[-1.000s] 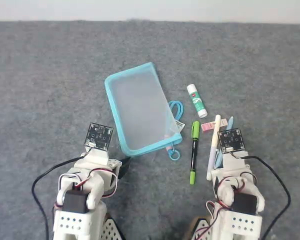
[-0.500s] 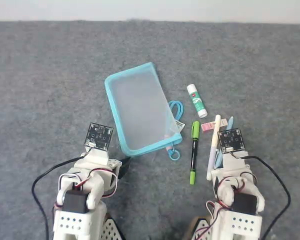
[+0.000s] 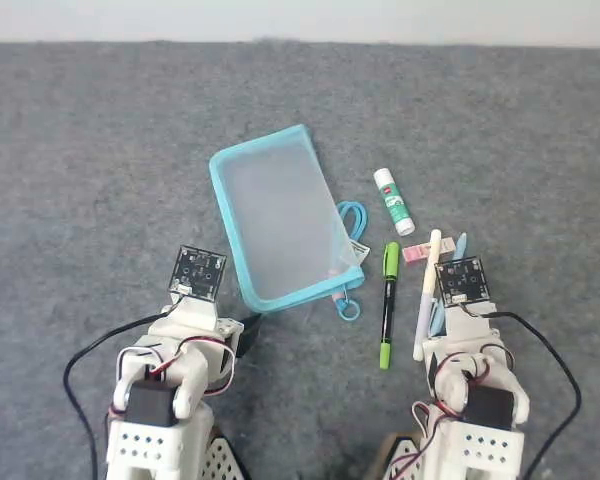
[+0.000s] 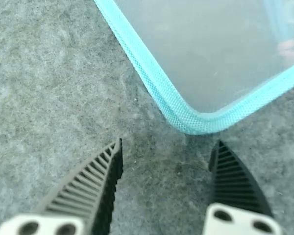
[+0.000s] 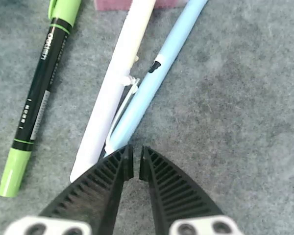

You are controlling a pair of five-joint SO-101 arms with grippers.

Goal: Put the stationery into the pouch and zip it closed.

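So, right end effector (image 5: 134,161) narrow, empty | white pen (image 5: 115,93) and blue pen (image 5: 157,73) just beyond its tips, lying near-to-far | it's the closer arm

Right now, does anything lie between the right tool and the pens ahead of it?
Nothing visible does. The right tool hangs at the near ends of the blue pen and white pen.

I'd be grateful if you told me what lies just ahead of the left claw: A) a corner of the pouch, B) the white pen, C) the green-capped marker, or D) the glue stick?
A: the left wrist view shows the left claw open over the grey carpet, with the pouch presenting its teal-edged rounded corner right ahead, not touching it.
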